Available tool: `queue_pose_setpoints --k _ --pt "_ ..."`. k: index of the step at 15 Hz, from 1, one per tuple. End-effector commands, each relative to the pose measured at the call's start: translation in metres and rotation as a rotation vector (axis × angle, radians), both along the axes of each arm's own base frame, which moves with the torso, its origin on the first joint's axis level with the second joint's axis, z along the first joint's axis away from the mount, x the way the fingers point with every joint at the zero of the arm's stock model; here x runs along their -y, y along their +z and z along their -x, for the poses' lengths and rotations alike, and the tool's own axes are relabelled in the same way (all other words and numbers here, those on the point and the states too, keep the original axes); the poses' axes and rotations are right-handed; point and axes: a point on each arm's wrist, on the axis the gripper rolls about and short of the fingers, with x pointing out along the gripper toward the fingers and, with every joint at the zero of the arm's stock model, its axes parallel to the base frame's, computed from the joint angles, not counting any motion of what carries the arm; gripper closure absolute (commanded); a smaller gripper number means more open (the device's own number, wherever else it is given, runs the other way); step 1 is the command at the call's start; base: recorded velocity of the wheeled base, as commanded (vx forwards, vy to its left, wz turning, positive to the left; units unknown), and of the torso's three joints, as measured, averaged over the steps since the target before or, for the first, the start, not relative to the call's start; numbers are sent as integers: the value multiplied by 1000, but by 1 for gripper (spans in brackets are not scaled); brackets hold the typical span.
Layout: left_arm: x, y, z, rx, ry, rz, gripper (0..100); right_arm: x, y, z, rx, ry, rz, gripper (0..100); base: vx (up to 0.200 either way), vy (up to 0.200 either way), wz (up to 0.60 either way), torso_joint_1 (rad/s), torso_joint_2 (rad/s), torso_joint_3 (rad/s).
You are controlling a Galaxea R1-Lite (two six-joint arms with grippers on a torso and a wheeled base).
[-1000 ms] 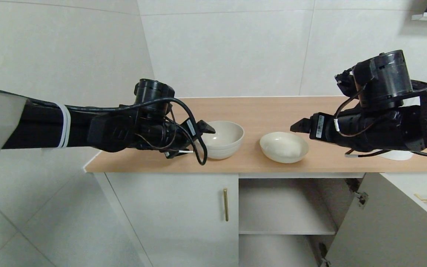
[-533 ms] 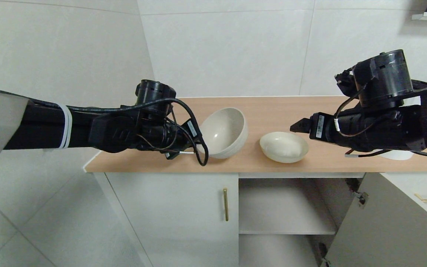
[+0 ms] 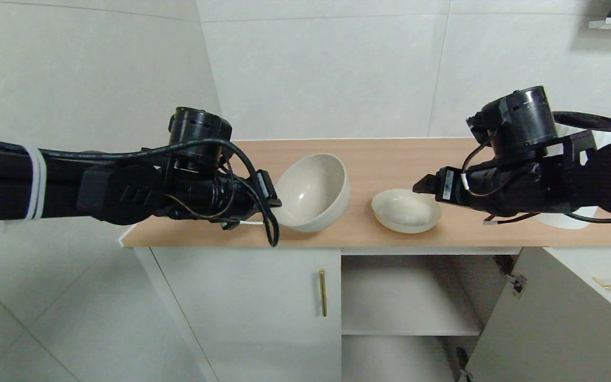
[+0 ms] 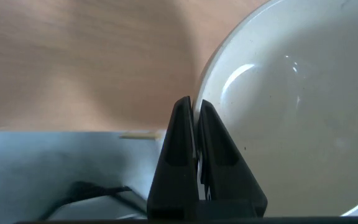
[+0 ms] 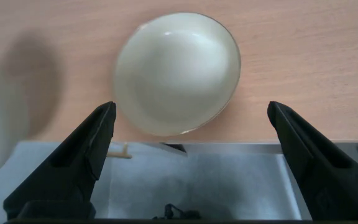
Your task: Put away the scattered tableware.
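The deep cream bowl point(image 3: 313, 191) is tipped steeply, its rim pinched in the left pincer point(image 4: 196, 107) and its mouth turned toward that pincer. The shallow cream bowl point(image 3: 406, 210) sits upright on the table point(image 3: 369, 154), just below the spread right pincer point(image 3: 423, 184).

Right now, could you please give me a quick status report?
Left gripper shut on deep bowl rim, bowl tilted. Right gripper open, facing shallow bowl. Cabinet open below, nothing blocking.

Left gripper point(image 4: 192, 106) fingers pinched together; right gripper point(image 5: 191, 109) fingers spread wide.
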Motion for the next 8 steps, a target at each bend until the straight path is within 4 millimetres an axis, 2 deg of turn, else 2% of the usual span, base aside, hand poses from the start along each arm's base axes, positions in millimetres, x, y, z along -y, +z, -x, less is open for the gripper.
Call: queue_pose_setpoints --k 1,4,8 --pt "-9 14 22 49 -31 -26 100 -7 -32 -28 -59 -54 60 0 0 0 0 0 0 0" --pt "-11 17 25 56 -32 -24 100 -5 -48 -44 -82 -103 95 0 0 0 0 0 0 0" --pt "-10 16 25 54 -33 -25 100 2 -55 -55 -91 -138 103 0 0 0 0 0 0 0"
